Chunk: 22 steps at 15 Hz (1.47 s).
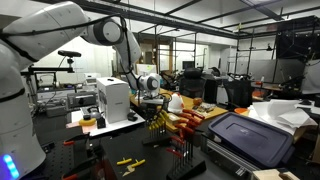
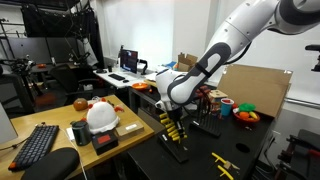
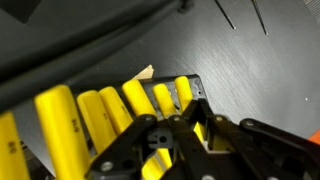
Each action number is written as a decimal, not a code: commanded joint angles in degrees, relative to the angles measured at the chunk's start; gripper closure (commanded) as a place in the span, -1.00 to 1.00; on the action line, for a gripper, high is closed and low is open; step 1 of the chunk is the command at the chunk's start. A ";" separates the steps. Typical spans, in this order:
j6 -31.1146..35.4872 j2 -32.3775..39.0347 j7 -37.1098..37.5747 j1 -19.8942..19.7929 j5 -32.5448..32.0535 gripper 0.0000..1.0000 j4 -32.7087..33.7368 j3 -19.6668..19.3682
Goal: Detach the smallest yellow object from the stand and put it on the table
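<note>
The smallest yellow object (image 3: 185,93) sits at the end of the row on the stand, right at the tip of the arm, with nothing between the two.

The table (image 3: 255,70) spreads wide and black under everything. On it the stand (image 2: 174,138) rises dark and upright, and the arm reaches down onto it from above in both exterior views. Fat yellow handles (image 3: 62,122) stand side by side in the wrist view, thinning toward the end piece.

The gripper (image 3: 192,126) has its jaws pressed together, and they appear to pinch that last piece, whose lower part disappears between them. Its long axis runs parallel to its neighbours and straight into the jaws, so I reckon the coming move is a pull along that line, away from the stand.

The piece itself is slim, short and plain bright yellow, clearly narrower than the others.
</note>
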 commanded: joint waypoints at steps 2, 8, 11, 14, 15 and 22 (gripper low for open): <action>2.32 1.17 0.95 1.39 -0.48 0.97 -0.37 -0.17; 0.83 0.94 0.93 0.61 1.80 0.97 0.39 0.91; 1.31 0.85 1.92 0.90 2.32 0.97 0.50 0.64; 1.91 0.65 3.89 1.43 2.07 0.97 0.32 0.13; 2.04 0.56 4.48 1.50 2.00 0.97 0.27 0.04; 3.29 -1.83 11.91 3.79 0.96 0.97 -1.66 -1.70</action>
